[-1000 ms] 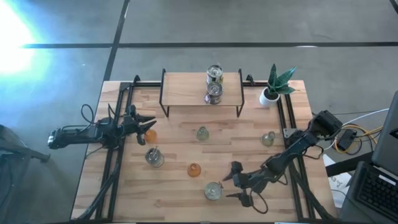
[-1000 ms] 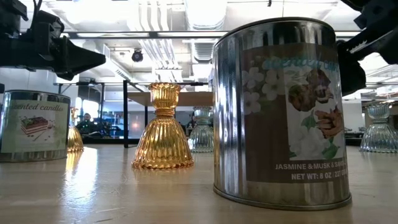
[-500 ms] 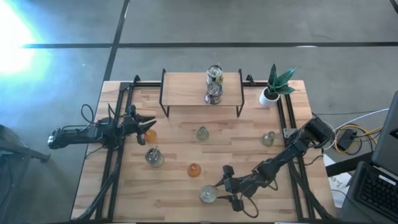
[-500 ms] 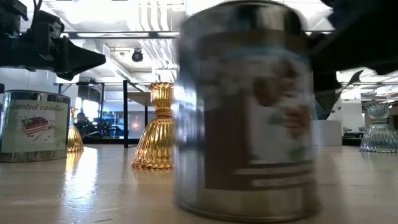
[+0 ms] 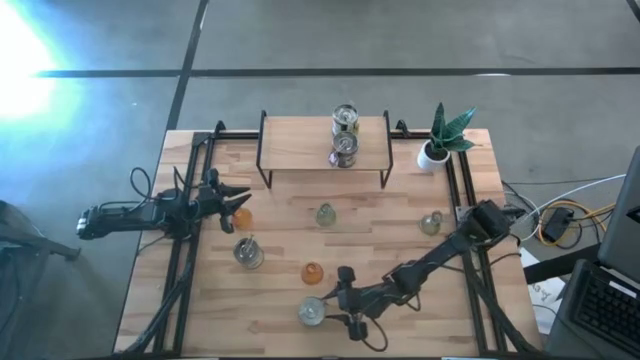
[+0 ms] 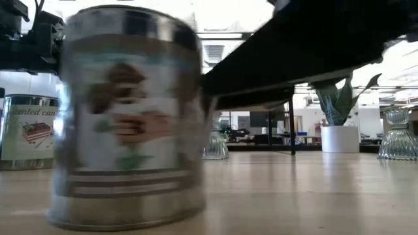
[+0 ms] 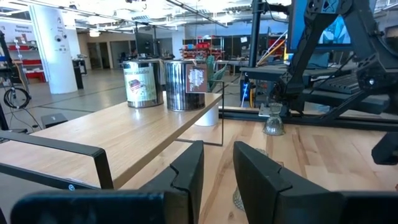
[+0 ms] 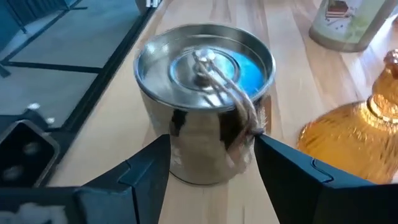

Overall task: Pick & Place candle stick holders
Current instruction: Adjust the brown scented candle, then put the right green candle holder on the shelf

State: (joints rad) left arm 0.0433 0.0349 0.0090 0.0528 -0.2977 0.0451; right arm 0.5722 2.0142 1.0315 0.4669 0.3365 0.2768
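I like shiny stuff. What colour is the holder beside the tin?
Orange holder, amber and ribbed; right wrist view.

Motion-blurred tin (image 6: 127,117) in the low view, its label unreadable, orange holder hidden behind.

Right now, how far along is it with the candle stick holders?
Done: the shelf holds only two tins, no holders. In hand: right claw at a candle tin; left claw hangs open by an orange holder. Left: that one, a second orange holder and two pale holders stand loose on the table.
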